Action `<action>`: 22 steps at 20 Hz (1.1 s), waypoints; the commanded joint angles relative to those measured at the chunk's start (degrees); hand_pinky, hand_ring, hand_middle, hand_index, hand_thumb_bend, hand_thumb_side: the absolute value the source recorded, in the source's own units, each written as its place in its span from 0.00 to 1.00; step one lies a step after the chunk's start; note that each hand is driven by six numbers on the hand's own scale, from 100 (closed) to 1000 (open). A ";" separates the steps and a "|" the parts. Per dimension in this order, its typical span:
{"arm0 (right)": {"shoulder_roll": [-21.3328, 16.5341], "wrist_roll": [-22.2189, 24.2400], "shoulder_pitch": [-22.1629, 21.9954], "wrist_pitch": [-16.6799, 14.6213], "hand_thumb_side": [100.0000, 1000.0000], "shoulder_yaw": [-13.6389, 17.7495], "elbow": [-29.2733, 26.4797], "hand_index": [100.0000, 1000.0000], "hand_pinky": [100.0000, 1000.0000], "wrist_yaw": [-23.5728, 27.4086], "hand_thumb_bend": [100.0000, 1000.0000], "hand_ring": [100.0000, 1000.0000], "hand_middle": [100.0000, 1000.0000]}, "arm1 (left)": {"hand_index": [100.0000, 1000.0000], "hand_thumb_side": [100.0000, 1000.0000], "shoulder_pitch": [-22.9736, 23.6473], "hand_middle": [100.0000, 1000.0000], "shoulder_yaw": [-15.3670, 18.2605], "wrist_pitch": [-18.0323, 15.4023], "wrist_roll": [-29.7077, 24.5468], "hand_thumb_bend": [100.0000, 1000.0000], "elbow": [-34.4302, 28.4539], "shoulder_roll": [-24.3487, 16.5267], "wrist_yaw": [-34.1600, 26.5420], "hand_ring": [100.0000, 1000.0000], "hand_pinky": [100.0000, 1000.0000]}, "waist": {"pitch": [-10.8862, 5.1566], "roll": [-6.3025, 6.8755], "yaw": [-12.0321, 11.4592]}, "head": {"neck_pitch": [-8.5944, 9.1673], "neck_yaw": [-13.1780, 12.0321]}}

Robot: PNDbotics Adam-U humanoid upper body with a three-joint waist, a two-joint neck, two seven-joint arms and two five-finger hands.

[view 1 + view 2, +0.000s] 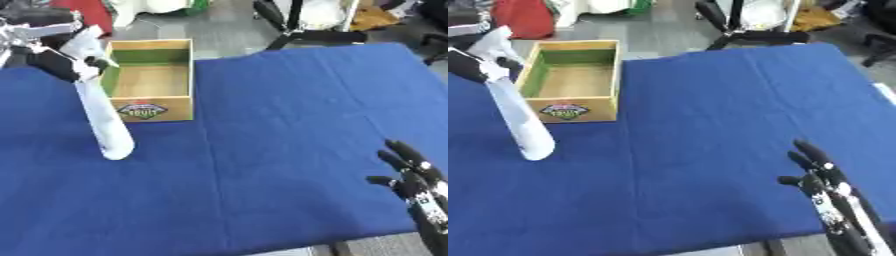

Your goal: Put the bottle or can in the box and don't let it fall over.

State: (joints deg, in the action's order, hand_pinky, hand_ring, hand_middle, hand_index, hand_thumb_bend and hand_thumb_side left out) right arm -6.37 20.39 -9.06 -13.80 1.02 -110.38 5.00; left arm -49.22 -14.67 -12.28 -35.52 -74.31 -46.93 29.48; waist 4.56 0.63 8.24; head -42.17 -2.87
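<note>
Blue cloth (289, 150) being spread over table. Right hand (824, 185) being rested near lower right corner, fingers straight, apart. White bottle (103, 120) being held tilted, fingers of left hand (66, 62) clamped around its upper part, just beside wooden box (150, 80).

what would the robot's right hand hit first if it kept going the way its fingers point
Probably nothing: the open right hand points up the bare blue tablecloth toward its far edge. The wooden box and tall white bottle sit well off to the left, though depth is uncertain.
</note>
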 commanded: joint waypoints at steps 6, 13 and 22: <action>-1.09 -0.11 0.05 -0.11 0.64 0.32 -0.47 1.00 0.73 0.29 0.00 1.00 1.00 | 0.32 0.33 -4.23 0.00 4.42 1.84 2.32 0.00 -2.53 -4.80 2.04 0.00 0.00 | -1.27 0.26 -0.23 | 0.59 0.69; -1.00 0.19 0.09 -0.01 0.64 0.01 -0.31 1.00 0.73 0.48 0.00 1.00 1.00 | 0.32 0.34 -7.03 0.00 6.60 4.38 15.74 0.00 2.12 -1.16 11.92 0.00 0.00 | -1.38 0.17 0.47 | 1.09 0.76; -0.65 1.20 1.18 0.05 0.64 -1.04 -0.46 1.00 0.74 1.38 0.00 1.00 1.00 | 0.34 0.33 -7.70 0.00 7.14 6.39 33.08 0.00 13.85 6.13 16.33 0.00 0.00 | -0.04 -0.63 3.29 | 3.26 0.27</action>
State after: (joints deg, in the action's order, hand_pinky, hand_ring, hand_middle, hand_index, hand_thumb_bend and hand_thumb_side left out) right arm -6.38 21.27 -8.28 -13.66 0.18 -110.18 5.89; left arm -55.19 -8.51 -5.86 -4.33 -61.24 -40.49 45.95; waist 5.20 -0.07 11.67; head -40.00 -2.45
